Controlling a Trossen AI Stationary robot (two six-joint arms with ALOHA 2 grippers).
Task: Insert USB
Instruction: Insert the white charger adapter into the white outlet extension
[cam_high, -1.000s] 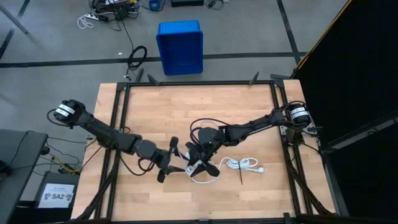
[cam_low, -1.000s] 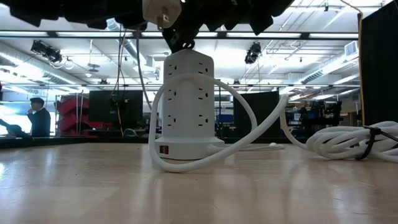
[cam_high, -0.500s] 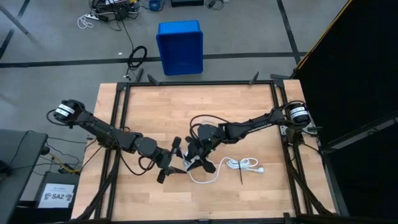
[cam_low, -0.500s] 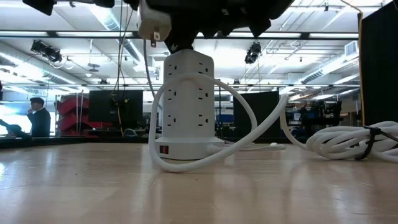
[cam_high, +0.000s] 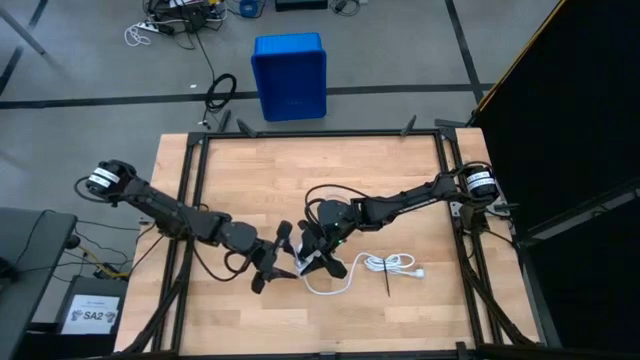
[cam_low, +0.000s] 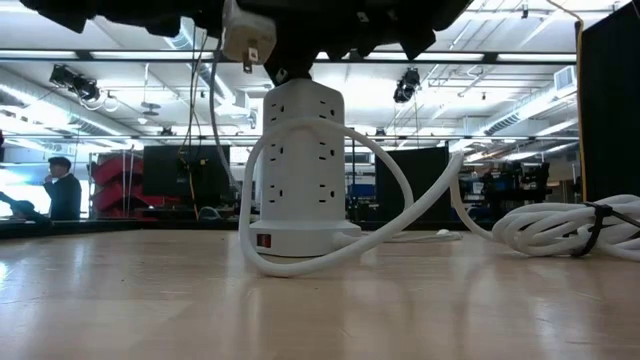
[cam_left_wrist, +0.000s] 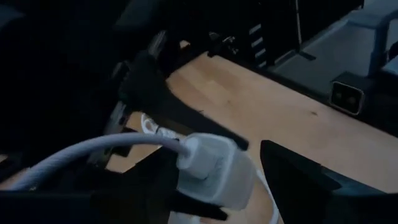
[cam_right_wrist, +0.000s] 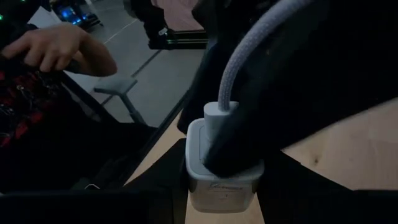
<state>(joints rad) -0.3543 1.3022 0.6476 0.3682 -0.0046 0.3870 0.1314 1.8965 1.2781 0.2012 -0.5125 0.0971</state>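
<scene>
The white cylindrical plastic power tower (cam_low: 303, 170) stands mid-table. The thin whitish-grey USB cable (cam_right_wrist: 245, 56) is plugged into a small white rectangular charger block (cam_right_wrist: 221, 165), pinched in the right gripper (cam_right_wrist: 224, 186) above the tower. The left gripper (cam_high: 268, 262) hovers beside it, fingers apart. Risk: misaligned prongs could tip the tower.

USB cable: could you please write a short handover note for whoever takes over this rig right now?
Left gripper: beside the small white rectangular charger block, above the white power-strip tower; grip unclear.
Right gripper: at the same block; grip unclear.
Thin whitish-grey USB cable: its plug appears seated in the block.
To do: confirm the seating, then release.
</scene>
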